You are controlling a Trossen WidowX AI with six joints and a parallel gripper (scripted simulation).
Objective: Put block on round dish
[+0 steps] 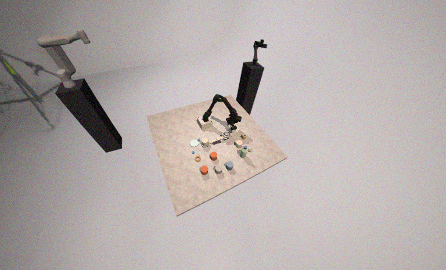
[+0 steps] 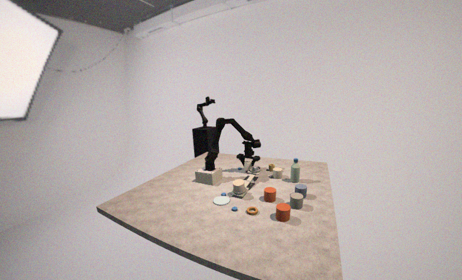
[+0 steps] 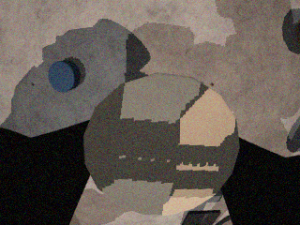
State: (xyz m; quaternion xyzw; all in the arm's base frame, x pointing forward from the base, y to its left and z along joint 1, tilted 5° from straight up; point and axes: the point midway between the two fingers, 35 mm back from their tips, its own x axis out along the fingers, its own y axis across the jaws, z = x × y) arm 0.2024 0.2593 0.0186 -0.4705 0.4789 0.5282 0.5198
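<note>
My gripper [image 1: 231, 126] [image 2: 248, 160] is shut on a beige cup. The held cup [image 2: 247, 165] [image 3: 150, 141] is off the balance, low beside its far end and on the arm's side of it; its top fills the middle of the wrist view. The far pan [image 1: 226, 135] [image 2: 254, 170] of the balance has a grey round shape in it; I cannot make out a block there. The other beige cup [image 1: 205, 141] [image 2: 239, 186] stands upright on the near end. The pale round dish [image 1: 194, 143] [image 2: 221, 200] lies just beyond that end, with nothing on it.
A beige cylinder [image 1: 238, 143] [image 2: 277, 173], a green bottle [image 1: 243, 152] [image 2: 295, 172] and a yellow-brown piece [image 1: 244, 136] [image 2: 271, 167] stand past the far pan. Orange, grey and blue cylinders and an orange ring [image 1: 197, 158] [image 2: 252, 211] are farther out. A blue disc [image 3: 62, 76] lies near the held cup.
</note>
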